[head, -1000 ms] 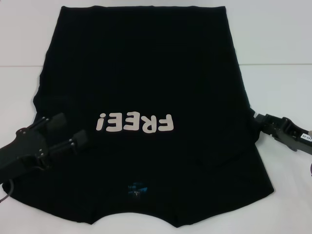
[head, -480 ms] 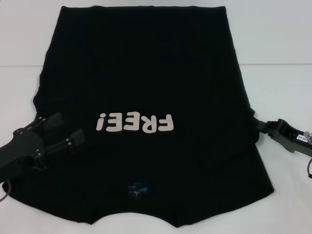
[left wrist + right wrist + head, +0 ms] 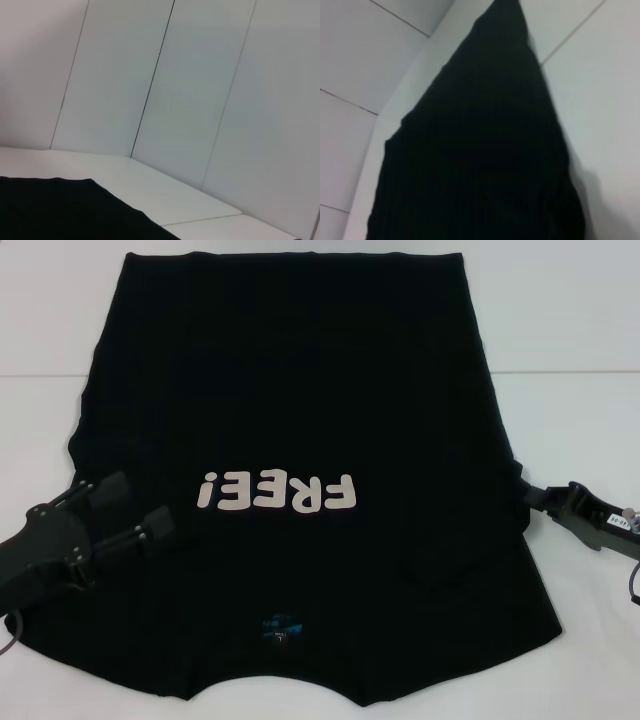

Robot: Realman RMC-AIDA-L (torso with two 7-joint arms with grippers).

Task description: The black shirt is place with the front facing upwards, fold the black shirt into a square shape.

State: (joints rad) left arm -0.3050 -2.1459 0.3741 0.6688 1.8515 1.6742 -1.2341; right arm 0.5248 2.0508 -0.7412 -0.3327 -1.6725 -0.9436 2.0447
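arms barely moved since earlier: right end effector (image 3: 528, 496) at shirt (image 3: 300, 390) edge, grip unclear; left end effector (image 3: 140, 508) wide over sleeve, risks snagging one layer.

Lab-like: bare white table (image 3: 580, 330), panelled wall (image 3: 200, 90)

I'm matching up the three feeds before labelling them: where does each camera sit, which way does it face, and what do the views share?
Head view: on the head, looking forward and down at the black shirt on the white table; left gripper open over the shirt's left side, right gripper at its right edge.
Left wrist view: low, facing the wall panels; no fingers shown.
Right wrist view: low, along the shirt; no fingers shown.
Shared: shirt and table.
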